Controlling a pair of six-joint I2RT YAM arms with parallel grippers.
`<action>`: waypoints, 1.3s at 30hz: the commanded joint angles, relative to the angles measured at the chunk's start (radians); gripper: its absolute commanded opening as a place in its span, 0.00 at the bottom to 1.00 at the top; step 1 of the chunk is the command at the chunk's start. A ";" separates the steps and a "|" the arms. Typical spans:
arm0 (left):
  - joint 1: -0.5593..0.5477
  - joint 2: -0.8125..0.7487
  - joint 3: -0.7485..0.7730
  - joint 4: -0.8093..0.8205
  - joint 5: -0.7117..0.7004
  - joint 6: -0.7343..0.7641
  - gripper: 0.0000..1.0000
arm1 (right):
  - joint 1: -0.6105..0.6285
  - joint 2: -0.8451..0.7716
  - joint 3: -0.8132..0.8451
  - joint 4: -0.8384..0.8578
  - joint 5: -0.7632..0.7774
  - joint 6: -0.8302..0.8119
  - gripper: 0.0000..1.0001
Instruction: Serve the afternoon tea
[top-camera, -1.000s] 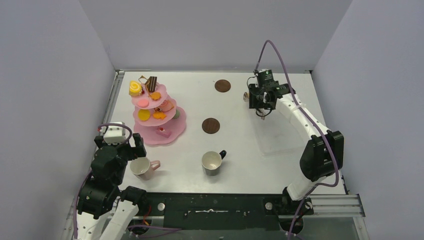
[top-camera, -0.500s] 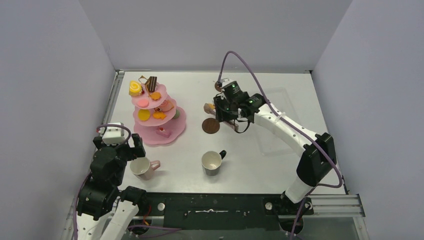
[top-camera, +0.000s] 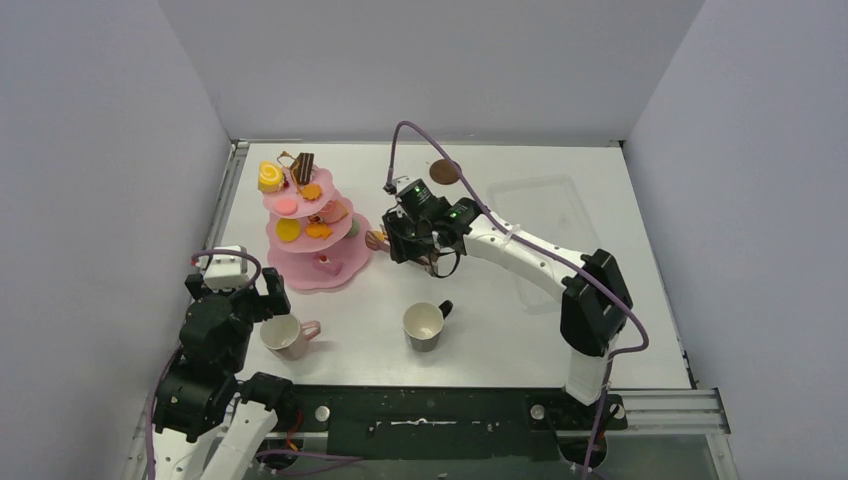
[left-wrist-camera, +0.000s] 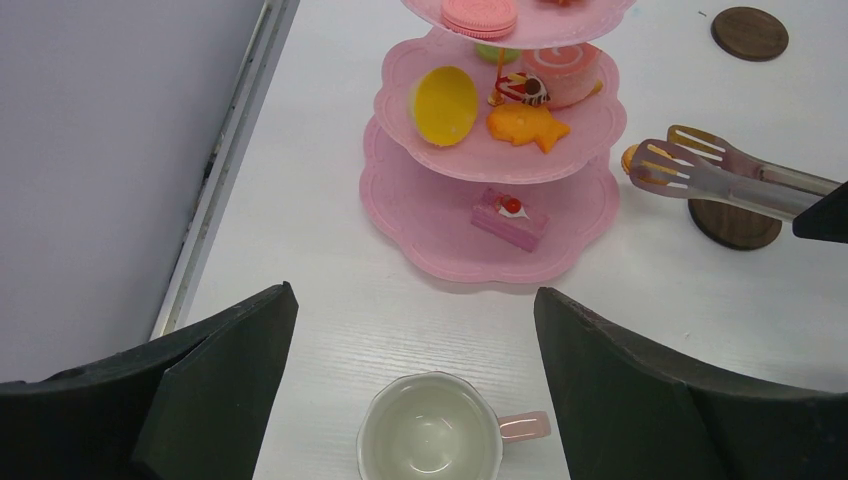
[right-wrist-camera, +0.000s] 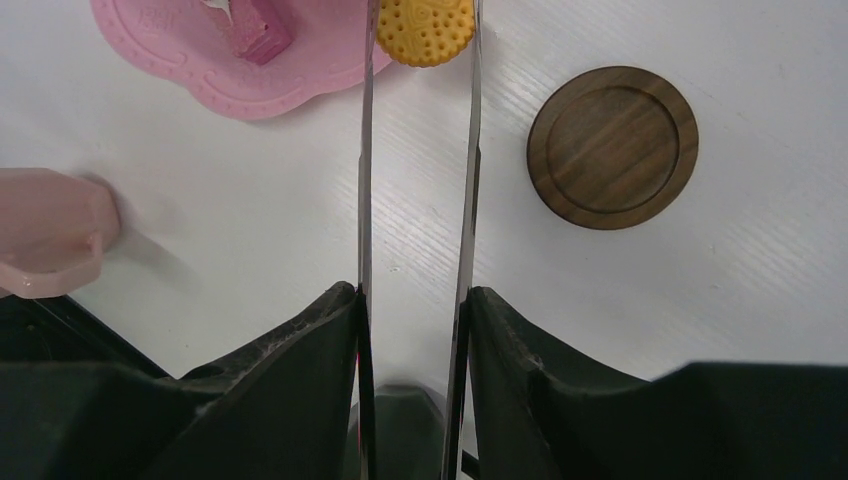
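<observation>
- Right wrist: the right end effector (right-wrist-camera: 412, 300) is clamping tongs (right-wrist-camera: 365, 180) that are pinching a biscuit (right-wrist-camera: 425, 30) beside the stand (right-wrist-camera: 180, 50).
- The left end effector (left-wrist-camera: 412, 295) is hovering, spread wide, above the pink mug (left-wrist-camera: 430, 440).

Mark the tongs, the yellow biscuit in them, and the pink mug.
tongs (left-wrist-camera: 740, 185), left wrist view, metal arm behind the tips.
yellow biscuit (right-wrist-camera: 425, 30), right wrist view, its patterned face.
pink mug (left-wrist-camera: 525, 427), left wrist view, its handle.
</observation>
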 joint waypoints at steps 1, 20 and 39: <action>0.009 -0.008 0.011 0.050 -0.004 0.008 0.88 | 0.021 0.026 0.084 0.076 -0.017 0.015 0.40; 0.010 -0.007 0.010 0.052 -0.001 0.008 0.88 | 0.047 0.173 0.220 0.056 -0.061 0.024 0.45; 0.009 -0.006 0.009 0.054 0.006 0.008 0.88 | 0.043 0.088 0.201 0.008 -0.031 0.003 0.47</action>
